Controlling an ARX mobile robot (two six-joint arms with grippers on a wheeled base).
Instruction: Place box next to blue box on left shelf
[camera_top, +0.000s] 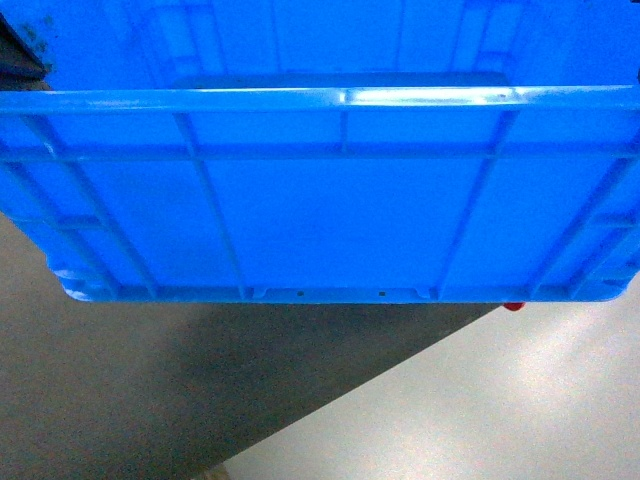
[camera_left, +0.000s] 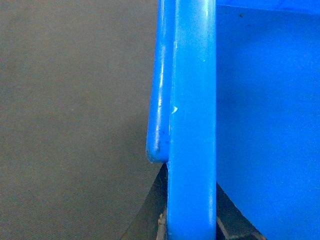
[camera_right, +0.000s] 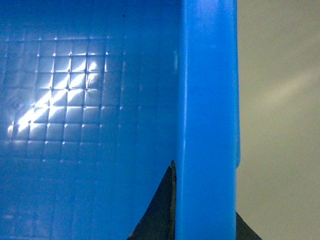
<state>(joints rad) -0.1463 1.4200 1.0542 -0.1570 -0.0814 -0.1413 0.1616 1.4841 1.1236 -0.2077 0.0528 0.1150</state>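
The box (camera_top: 330, 220) fills most of the head view, close to the camera, w/ its ribbed outer wall facing forward and the thick rim running straight across the top. Two small notches show at its bottom edge. Below it lies grey floor (camera_top: 480, 420), part in shadow, part lit; a small red bit (camera_top: 513, 306) peeks out under the box's right bottom corner. Box sits above the floor w/ nothing visible under it.

Left wrist view: the rim runs vertically through the frame, box interior to its right, floor to its left. Dark parts of the left gripper (camera_left: 192, 220) show on both sides of the rim at the bottom, jaws clamped on it.

Right wrist view: same on the other side, rim vertical, gridded box bottom at left, floor at right. The right gripper (camera_right: 205, 225) straddles the rim, jaws clamped on it too
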